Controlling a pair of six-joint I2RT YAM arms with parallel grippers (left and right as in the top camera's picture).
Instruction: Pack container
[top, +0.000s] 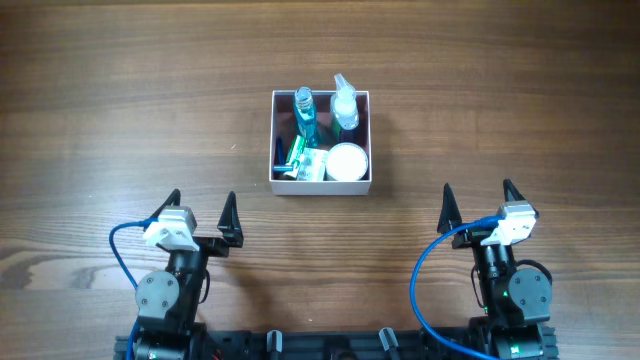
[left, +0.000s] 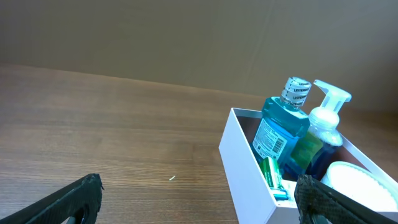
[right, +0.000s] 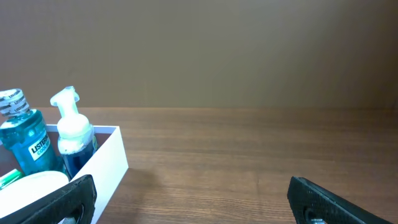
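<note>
1. Wood-grain bench (top: 120, 90) fills the overhead view; the wrist views show a plain brown wall (right: 249, 50) behind it.
2. At the bench's middle sits the container (top: 320, 186), a square white box with its top open. It lies ahead of both arms, roughly between them and well apart from each.
3. A blue mouthwash bottle (top: 304, 118) stands in the container's far left corner. A pump bottle (top: 345, 108) with a white head stands just beside it in the far right corner.
4. A round white jar (top: 347, 161) fills the near right corner, and green-and-white packets (top: 305, 165) lie in the near left, against the wall.
5. The left jaws are spread wide with nothing between them. They sit by the bench's near edge, left of the container, with their tips pointing towards the far side.
6. The right jaws are likewise spread and empty, by the near edge to the container's right.
7. A blue cable (top: 115, 245) loops beside the left arm, and another beside the right.
</note>
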